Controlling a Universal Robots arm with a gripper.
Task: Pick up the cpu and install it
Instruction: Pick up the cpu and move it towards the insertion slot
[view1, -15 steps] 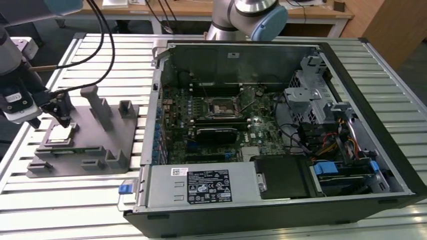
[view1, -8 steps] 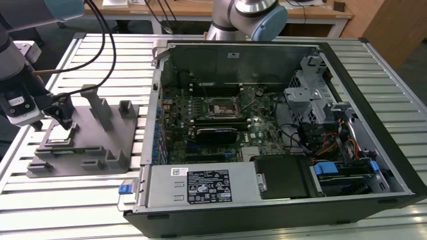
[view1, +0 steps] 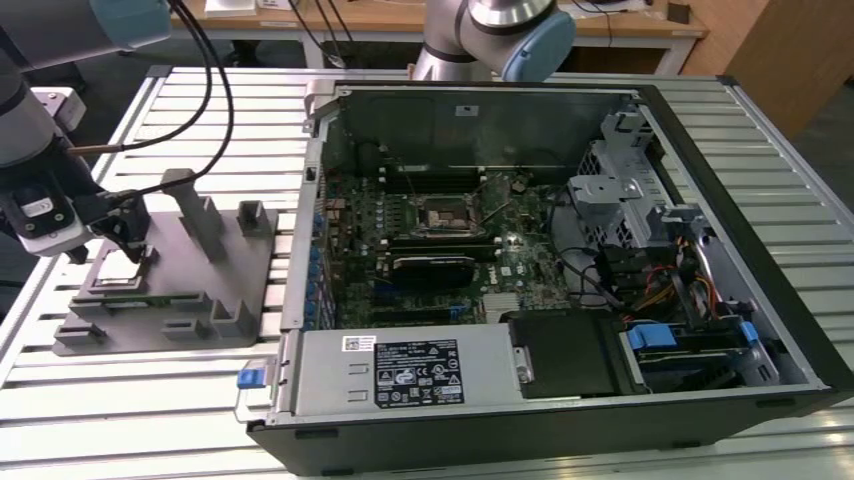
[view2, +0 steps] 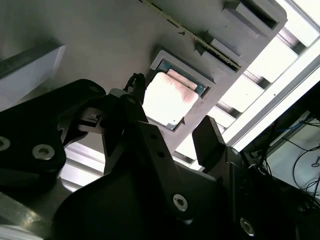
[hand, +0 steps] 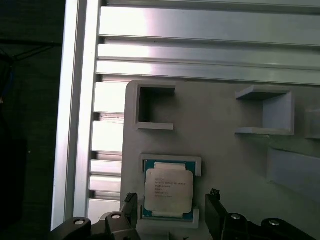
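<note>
The cpu (hand: 168, 192) lies in the tray (view1: 200, 310) on the counter (view1: 147, 410), to the exterior view's left of the computer case (view1: 534, 120).

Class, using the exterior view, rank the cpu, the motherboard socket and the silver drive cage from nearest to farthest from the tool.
1. cpu: in the grey tray, under the open tool.
2. motherboard socket: middle of the case.
3. silver drive cage: toward the exterior view's right.

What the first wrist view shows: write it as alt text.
The cpu lies flat in a recess of the grey tray, between the fingers of the open gripper. Beyond the tray is a slatted metal table.
</note>
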